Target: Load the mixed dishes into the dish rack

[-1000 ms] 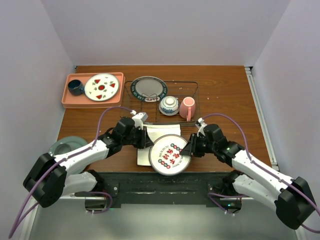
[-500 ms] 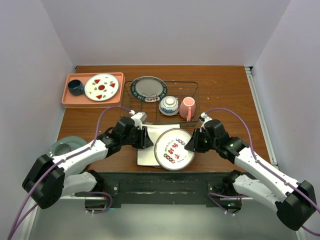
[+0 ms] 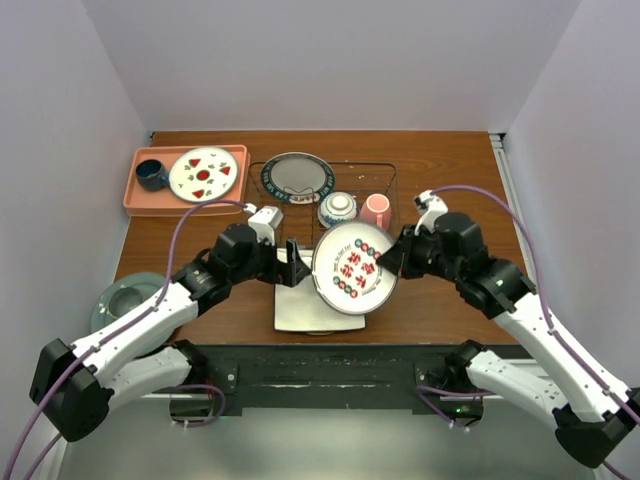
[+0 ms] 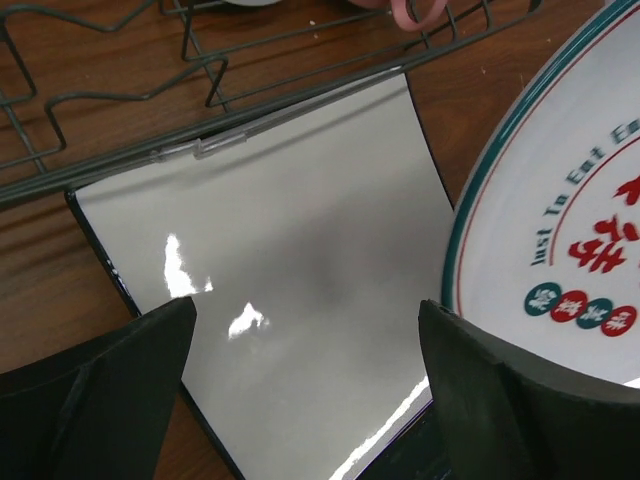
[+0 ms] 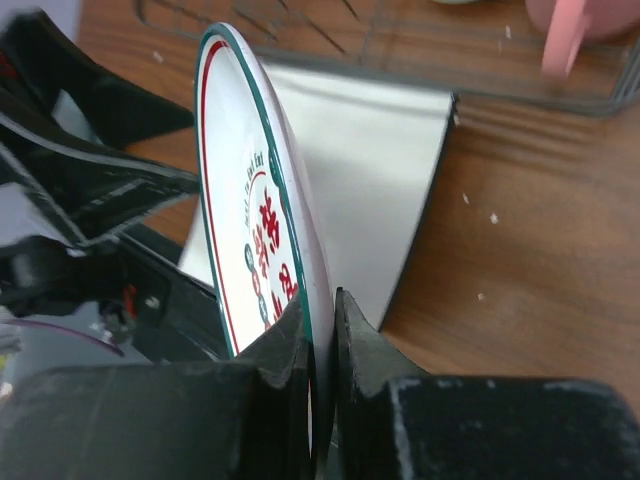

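Right wrist view: teal-rimmed round plate [image 5: 255, 200] is pinched edge-on by R gripper [image 5: 318, 310], held tilted. L gripper [image 4: 307, 305] is spread wide; white square plate [image 4: 280, 230] is seen below it, dish rack [image 3: 355, 190] just beyond.

Colour and pattern reference: dishes, rack, tray.
Teal-rimmed round plate [image 3: 354, 268]: white, with red characters, red and teal dots, teal lettering. Square plate [image 4: 280, 270]: glossy white, dark edge. Mug [image 3: 376, 211]: pink. Small bowl [image 3: 338, 209]: blue-and-white pattern. Lettered-rim plate [image 3: 297, 177]: pale centre, dark-green rim. Dish rack [image 3: 350, 164]: dark wire. Tray [image 3: 135, 205]: salmon pink. Cup [image 3: 152, 175]: dark blue. Marked plate [image 3: 207, 173]: white, red and green marks. Table [image 3: 450, 190]: brown wood.
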Robot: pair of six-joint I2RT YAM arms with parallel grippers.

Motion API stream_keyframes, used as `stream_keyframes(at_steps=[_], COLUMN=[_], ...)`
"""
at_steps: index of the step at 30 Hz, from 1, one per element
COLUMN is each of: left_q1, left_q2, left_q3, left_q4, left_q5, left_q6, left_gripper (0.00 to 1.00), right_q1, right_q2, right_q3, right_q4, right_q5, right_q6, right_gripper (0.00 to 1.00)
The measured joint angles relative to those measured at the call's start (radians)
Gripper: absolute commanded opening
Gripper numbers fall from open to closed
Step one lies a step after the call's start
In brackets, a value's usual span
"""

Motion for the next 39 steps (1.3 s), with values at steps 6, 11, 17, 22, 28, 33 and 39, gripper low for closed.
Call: stream_keyframes(at_steps=[6, 11, 17, 22, 28, 33, 39], left_q1=[0.000, 0.000, 0.000, 0.000, 0.028, 0.127, 0.181], left_q2=[-0.065, -0.072, -0.072, -0.069, -0.090, -0.134, -0.140], left_q3=[0.031, 0.031, 0.022, 0.021, 0.049, 0.126, 0.204], left_q4=[-0.053, -0.104, -0.133, -0.159, -0.262, -0.322, -0.315], left_q5=[-0.052, -0.083, -0.106, -0.156, -0.298, -0.328, -0.302], left_q6=[0.023, 0.040, 0.054, 0.056, 0.013, 0.004, 0.004], left_gripper=[1.00, 1.00, 1.00, 1.00, 1.00, 1.00, 1.00], right_q1=[0.000, 0.000, 0.000, 0.000, 0.006, 0.015, 0.039], right_q2=[0.052, 0.139, 0.332, 0.513, 0.629, 0.695, 0.747], right_q3=[0.229, 0.356, 0.547, 0.702, 0.711, 0.707, 0.643], right_q4=[0.012, 0.088, 0.177, 0.279, 0.433, 0.515, 0.639], right_q5=[0.021, 0.018, 0.001, -0.011, -0.048, -0.030, -0.009], right_q6=[-0.053, -0.113, -0.240, -0.447, -0.793, -1.001, -1.165], right_gripper=[0.00, 0.00, 0.00, 0.00, 0.00, 0.00, 0.00])
